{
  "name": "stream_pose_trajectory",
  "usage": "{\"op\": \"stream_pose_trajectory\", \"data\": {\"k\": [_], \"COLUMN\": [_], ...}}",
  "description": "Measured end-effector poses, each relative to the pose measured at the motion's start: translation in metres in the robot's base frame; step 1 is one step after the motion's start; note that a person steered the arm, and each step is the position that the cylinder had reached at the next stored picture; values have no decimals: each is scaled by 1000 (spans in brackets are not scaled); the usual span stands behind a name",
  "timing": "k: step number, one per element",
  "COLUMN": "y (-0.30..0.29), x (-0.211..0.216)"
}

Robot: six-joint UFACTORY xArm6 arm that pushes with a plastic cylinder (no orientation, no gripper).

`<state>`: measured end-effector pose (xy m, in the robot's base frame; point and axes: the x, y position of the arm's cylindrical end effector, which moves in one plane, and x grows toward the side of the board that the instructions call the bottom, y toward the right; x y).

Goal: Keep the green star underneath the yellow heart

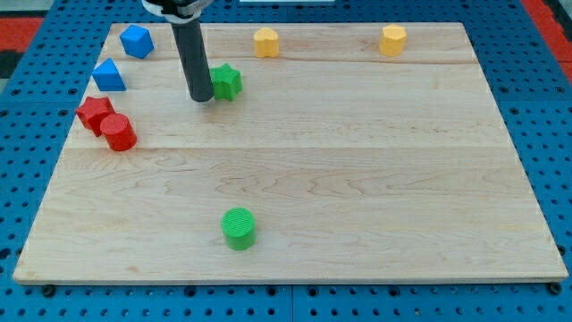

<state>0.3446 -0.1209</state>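
The green star (pixel 227 81) lies near the view's top left of the wooden board (pixel 357 179). The yellow heart (pixel 266 42) sits above it and a little to the right, close to the board's top edge. My tip (pixel 200 97) stands right against the star's left side, touching or nearly touching it. The dark rod rises from there to the view's top.
A yellow hexagon-like block (pixel 392 39) sits at the top right. Two blue blocks (pixel 136 41) (pixel 108 75) and two red blocks (pixel 94 113) (pixel 118 132) stand at the left. A green cylinder (pixel 239 228) stands near the bottom middle.
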Motion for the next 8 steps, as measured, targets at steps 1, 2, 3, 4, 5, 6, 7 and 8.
{"op": "stream_pose_trajectory", "data": {"k": [1,2,3,4,5,6,7,8], "y": [2,4,7,10,-29,17,58,47], "x": [-15,-16,-16,-16,-25,-27,-27,-27]}}
